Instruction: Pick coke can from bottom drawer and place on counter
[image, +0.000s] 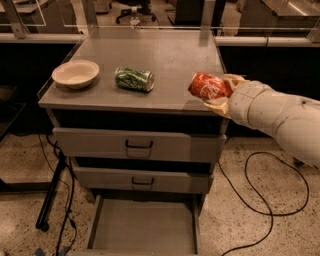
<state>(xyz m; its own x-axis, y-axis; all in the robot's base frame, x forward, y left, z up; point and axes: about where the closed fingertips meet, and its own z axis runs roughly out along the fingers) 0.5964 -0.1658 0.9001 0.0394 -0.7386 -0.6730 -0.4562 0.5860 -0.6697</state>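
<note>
My gripper (220, 92) is shut on the coke can (208, 86), a red can held on its side just above the right front part of the counter (165, 55). My white arm reaches in from the right. The bottom drawer (142, 227) is pulled open below, a flat grey tray with nothing showing in it.
A green patterned can (133, 79) lies on its side at the counter's middle front. A pale bowl (75, 74) sits at the front left corner. Two closed drawers with black handles (138, 145) are under the top. Black cables (260, 200) run on the floor on both sides.
</note>
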